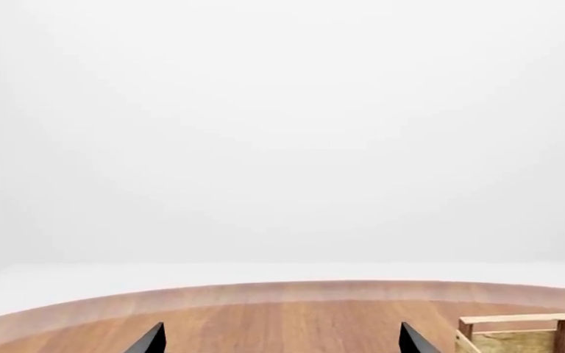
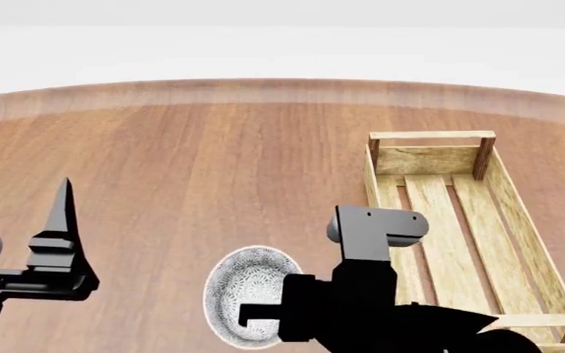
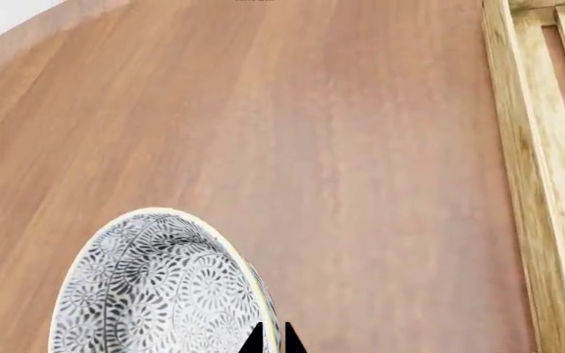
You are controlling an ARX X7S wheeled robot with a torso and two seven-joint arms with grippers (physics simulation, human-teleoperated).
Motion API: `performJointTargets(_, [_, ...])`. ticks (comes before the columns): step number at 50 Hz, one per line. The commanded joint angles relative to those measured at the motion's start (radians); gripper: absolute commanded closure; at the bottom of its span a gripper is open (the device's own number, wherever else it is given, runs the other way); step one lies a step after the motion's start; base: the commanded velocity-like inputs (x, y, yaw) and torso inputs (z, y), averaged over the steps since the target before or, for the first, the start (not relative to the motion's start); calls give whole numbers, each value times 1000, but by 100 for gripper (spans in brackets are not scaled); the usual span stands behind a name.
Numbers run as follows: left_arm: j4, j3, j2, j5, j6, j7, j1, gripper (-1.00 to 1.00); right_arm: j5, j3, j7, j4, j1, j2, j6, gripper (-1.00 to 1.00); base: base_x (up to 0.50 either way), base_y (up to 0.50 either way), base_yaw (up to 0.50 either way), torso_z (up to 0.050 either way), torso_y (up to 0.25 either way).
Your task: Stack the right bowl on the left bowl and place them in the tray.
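Note:
A single grey-and-white patterned bowl (image 2: 243, 290) shows at the near middle of the wooden table; no second bowl can be told apart. My right gripper (image 3: 273, 340) is shut on the bowl's rim (image 3: 165, 287), one finger inside and one outside. Whether the bowl rests on the table or hangs just above it, I cannot tell. The tray (image 2: 518, 220), a long light-wood crate with a slatted bottom, lies to the bowl's right; its side also shows in the right wrist view (image 3: 523, 184). My left gripper (image 1: 282, 342) is open and empty, raised at the left (image 2: 64, 213).
The round wooden table (image 2: 214, 162) ends in a curved far edge. A tray corner post (image 1: 562, 334) shows in the left wrist view. My right arm (image 2: 376, 294) covers the bowl's right side and the tray's near left corner.

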Motion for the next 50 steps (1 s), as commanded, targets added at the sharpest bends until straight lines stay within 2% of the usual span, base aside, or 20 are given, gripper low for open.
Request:
performJointTargets(1, [1,6,-1,-6,-5,-6,-9,-100,-85,-93,-141,167,114,-92,-67,100,0,0,0,0,0])
performJointTargets(18, [14,9,-7,-13,-17,-19,-16,-100,-145,-239,-358,485,247,-307,-181,100,0,0,0,0,0])
performJointTargets(19, [12,11,-9,-10,-14,-19,-15,-100,-100,-297,-361,524,264,-311,-225,100,0,0,0,0,0])
performJointTargets(22, [11,9,-10,-13,-14,-19,-16,-100,152,-589,-375,636,343,-311,-397,100,0,0,0,0,3])
performJointTargets(26, [17,10,-13,-16,-23,-23,-22,-100,518,-1006,-396,649,430,-312,-592,100,0,0,0,0,0])
performJointTargets(28, [21,10,-14,-18,-27,-26,-24,-100,638,-1147,-404,634,462,-312,-661,100,0,0,0,0,0])
performJointTargets(30, [26,11,-15,-20,-31,-28,-24,-100,688,-1224,-404,589,475,-312,-687,100,0,0,0,0,0])
performJointTargets(50, [89,-19,-32,-62,-84,-58,-30,-100,630,-1244,-381,371,445,-312,-668,100,0,0,0,0,0])
